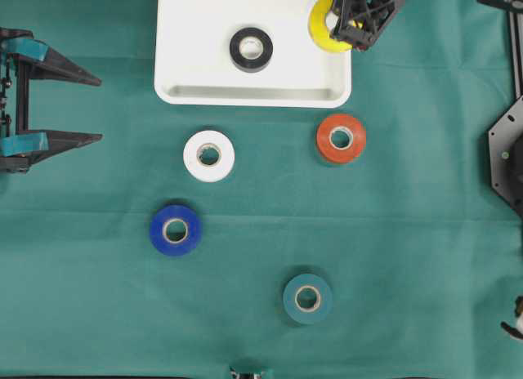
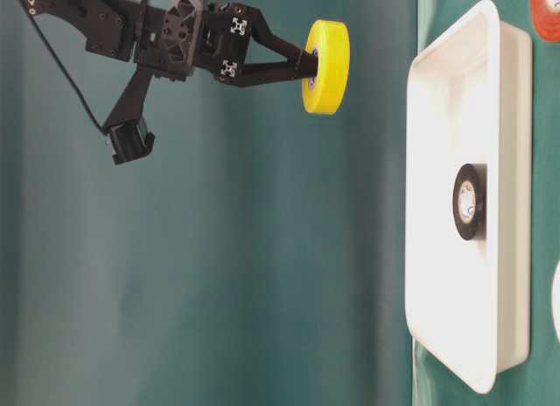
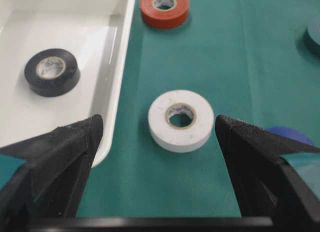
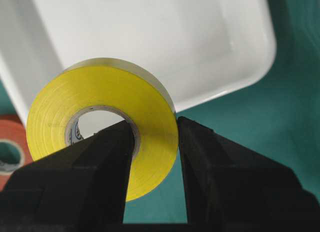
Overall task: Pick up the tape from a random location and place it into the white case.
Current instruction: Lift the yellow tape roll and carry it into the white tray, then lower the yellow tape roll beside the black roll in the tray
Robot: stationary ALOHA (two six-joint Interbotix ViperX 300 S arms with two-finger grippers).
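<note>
Grippers frame the scene from both sides of a green cloth that covers the table. At the far left of the overhead view the left gripper is held well above the table with its two black fingers spread wide apart and nothing between them; its own camera looks past those fingers at a white tape roll lying flat on the cloth just ahead. Right of that gripper, the white roll sits just below the white case, and a blue roll lies nearer still, a little to the left. The case is a shallow tray with a raised rim at the far middle of the table, and a black roll lies flat inside it, near the middle of its floor. Below and to the right, a teal roll lies alone toward the near edge. An orange roll sits just beyond the case's near right corner. Above the case's far right corner the right gripper is clamped on the yellow tape roll, one finger through the hole and the other on the outer face, pinching the wall of the roll. The table-level view shows the yellow roll held in the air, well clear of the case, not touching it.
</note>
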